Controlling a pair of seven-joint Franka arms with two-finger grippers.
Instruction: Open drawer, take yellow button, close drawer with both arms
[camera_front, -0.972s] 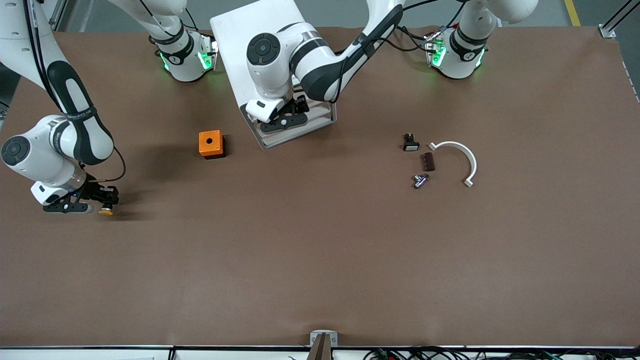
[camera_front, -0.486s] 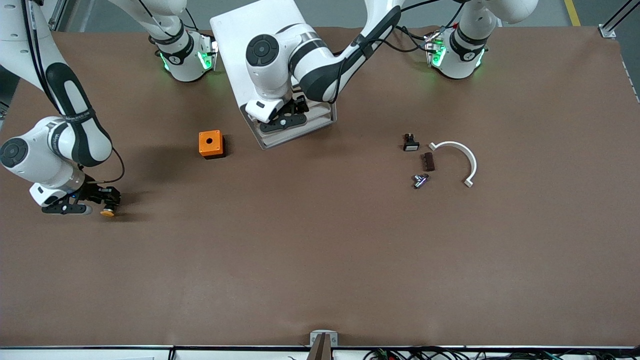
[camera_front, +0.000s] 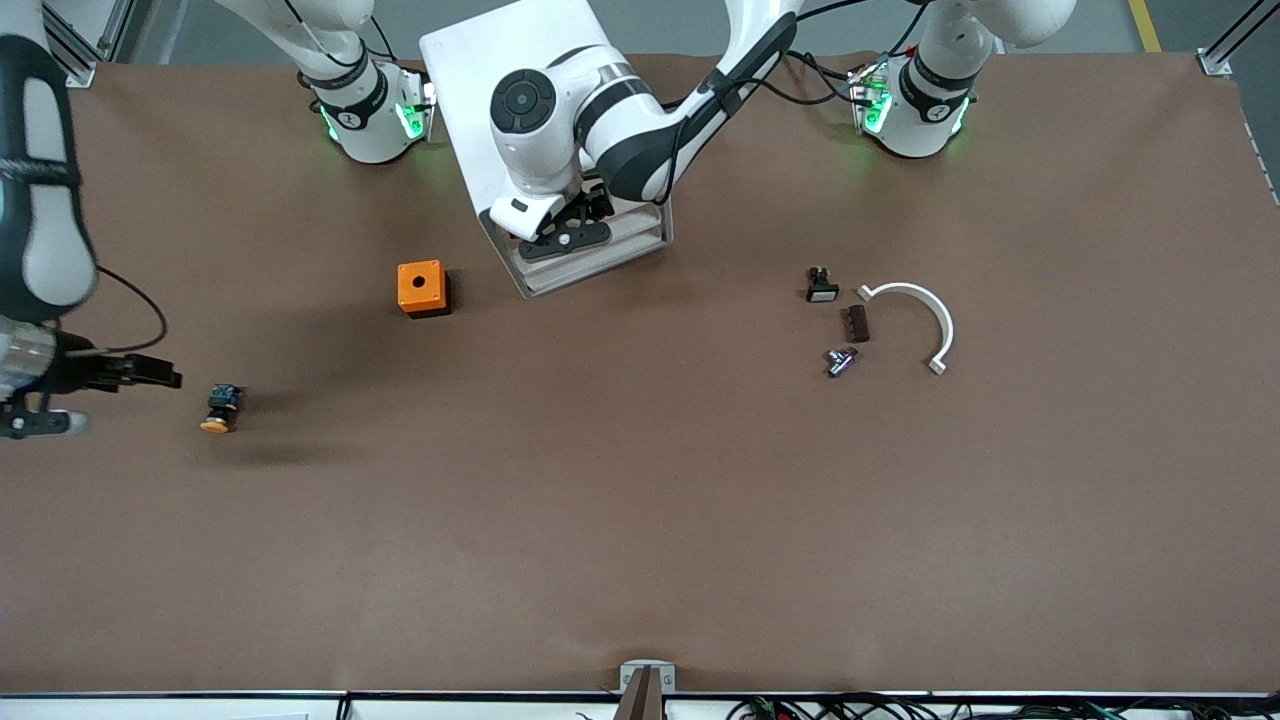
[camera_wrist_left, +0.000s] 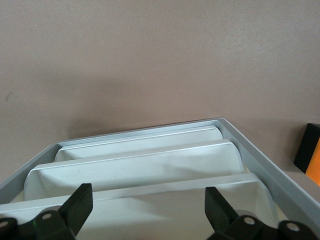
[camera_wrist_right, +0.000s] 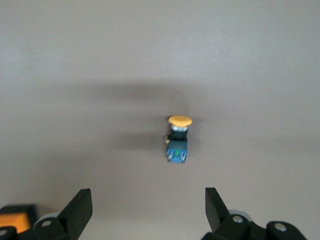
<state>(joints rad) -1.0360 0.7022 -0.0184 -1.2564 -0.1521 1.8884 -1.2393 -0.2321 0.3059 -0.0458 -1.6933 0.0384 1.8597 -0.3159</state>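
The button (camera_front: 220, 408), with its orange cap and black-blue body, lies alone on the brown table near the right arm's end. It also shows in the right wrist view (camera_wrist_right: 178, 138). My right gripper (camera_front: 158, 377) is open and empty beside it, apart from it (camera_wrist_right: 148, 210). The white cabinet (camera_front: 500, 90) stands between the arm bases. My left gripper (camera_front: 567, 238) is open at the cabinet's drawer fronts. In the left wrist view the gripper (camera_wrist_left: 148, 210) straddles the uppermost drawer's front lip (camera_wrist_left: 165, 188) without touching it. Lower drawer fronts step out below.
An orange cube with a hole (camera_front: 421, 288) sits beside the cabinet toward the right arm's end. Toward the left arm's end lie a small black piece with a white face (camera_front: 821, 287), a dark block (camera_front: 857, 323), a metal part (camera_front: 841, 360) and a white curved piece (camera_front: 915, 315).
My right gripper opened, let go of the button and drew away toward the table's edge. The button stays on the table. My left gripper edged slightly toward the cabinet.
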